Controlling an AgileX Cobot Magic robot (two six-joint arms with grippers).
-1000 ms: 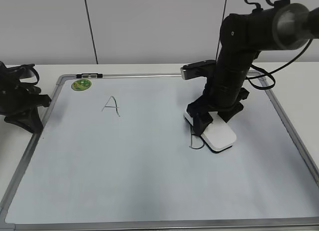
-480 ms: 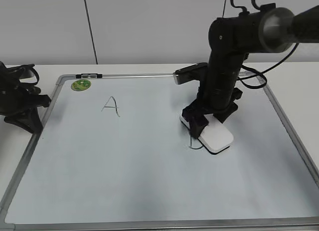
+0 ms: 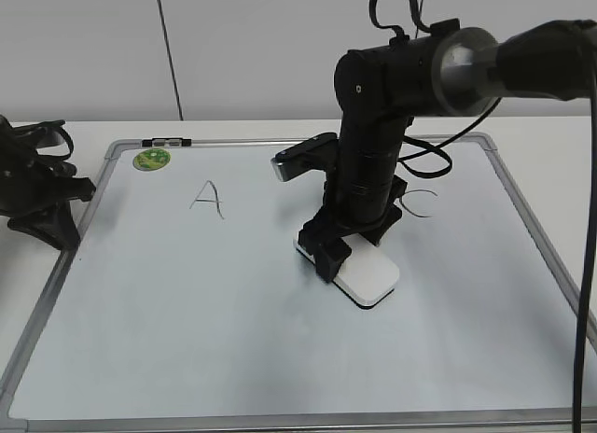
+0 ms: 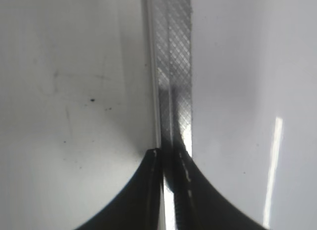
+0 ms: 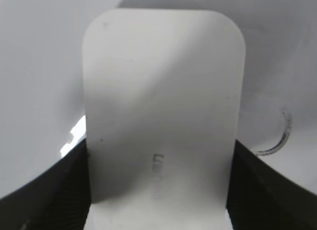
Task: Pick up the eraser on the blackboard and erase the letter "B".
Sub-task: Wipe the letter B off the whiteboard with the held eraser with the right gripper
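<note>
Right gripper clamps the eraser flat on the blackboard, frame centre; risk: overshooting left smears the letter "A"; left gripper's state unclear.

1. One large white dry-erase board with a silver-grey metal frame is lying across the frame.
2. One white rounded-rectangle plastic eraser is sitting at centre.
3. Two black hand-drawn letters are showing: an "A" upper left, a partly erased "B" right of centre.
4. One small round green sticker is sitting upper left.
5. Two black robot arms are showing: one at centre, one at the left edge.
</note>
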